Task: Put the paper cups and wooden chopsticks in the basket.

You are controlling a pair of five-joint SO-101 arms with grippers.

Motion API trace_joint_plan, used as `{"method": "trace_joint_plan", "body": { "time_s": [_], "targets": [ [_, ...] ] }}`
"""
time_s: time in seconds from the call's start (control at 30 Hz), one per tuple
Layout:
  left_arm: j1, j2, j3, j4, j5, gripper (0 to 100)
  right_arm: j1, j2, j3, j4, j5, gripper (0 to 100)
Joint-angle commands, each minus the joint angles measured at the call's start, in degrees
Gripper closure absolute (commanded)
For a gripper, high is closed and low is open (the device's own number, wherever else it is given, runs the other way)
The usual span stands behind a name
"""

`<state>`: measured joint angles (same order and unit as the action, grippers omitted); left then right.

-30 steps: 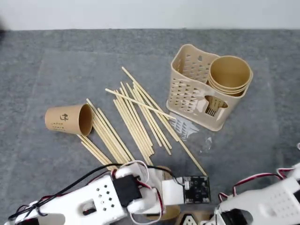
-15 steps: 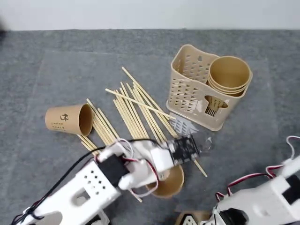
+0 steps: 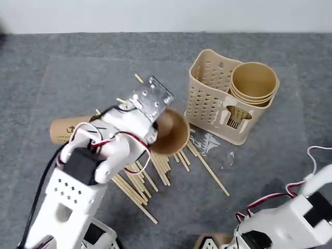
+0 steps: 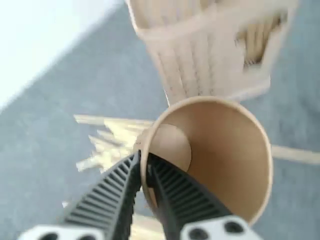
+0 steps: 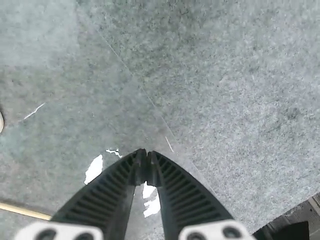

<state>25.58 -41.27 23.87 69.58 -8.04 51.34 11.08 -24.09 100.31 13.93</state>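
Far left on the grey fabric mat [image 3: 41,78]: a brown paper cup with a dark printed mark [image 3: 63,130], lying on its side, mouth end hidden behind the white left arm [image 3: 67,192]. Next along, a loose spread of pale wooden chopsticks [image 3: 165,171], flat on the mat, fanned out under and past that arm. Over the pile, the left gripper [image 4: 144,167], black ribbed jaws pinching the wall of a second brown paper cup [image 3: 171,134], one jaw inside the rim and one outside. Cup tilted, open mouth turned up and to the right, flat base visible inside in the left wrist view. Just beside the left wall of the beige perforated plastic basket [image 3: 205,101] and outside it; touching or apart, cannot tell. Basket upright, with two compartments; in the right-hand one, a nested stack of brown paper cups [image 3: 254,82], upright, rims above the basket's rim. In front of the basket, a crumpled clear plastic wrapper [image 3: 210,141] on the mat, one long chopstick running just beside it. Bottom right, the white right arm [image 3: 282,225] with red and black wires, low at the near edge, well apart from basket and cups. Right gripper [image 5: 141,156] pointed down at the mat, black jaws pressed together at the tips with nothing between them, small white glints of light on the clear sheet over the mat near the tips.
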Motion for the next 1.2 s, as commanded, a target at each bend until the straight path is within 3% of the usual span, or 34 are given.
{"method": "trace_joint_plan", "body": {
  "time_s": [0.0,0.27,0.47,0.67,1.17],
  "targets": [
    [0.9,-1.1,-8.0,-5.5,4.7,99,-0.2,-3.9,-2.8,2.2,-0.1,98.9],
    [5.4,-0.6,-8.7,-28.8,15.2,99,-0.4,-4.0,1.4,2.2,-0.1,98.9],
    [12.0,2.9,-5.9,-41.5,17.8,99,-0.1,-4.0,1.8,2.0,-0.1,98.9],
    [15.6,13.5,-10.9,-43.3,17.8,99,-0.3,-4.0,1.8,2.0,-0.1,98.9],
    [15.6,31.8,-19.3,-43.6,17.7,99,-0.2,-3.5,1.8,1.8,0.5,98.9]
  ]
}}
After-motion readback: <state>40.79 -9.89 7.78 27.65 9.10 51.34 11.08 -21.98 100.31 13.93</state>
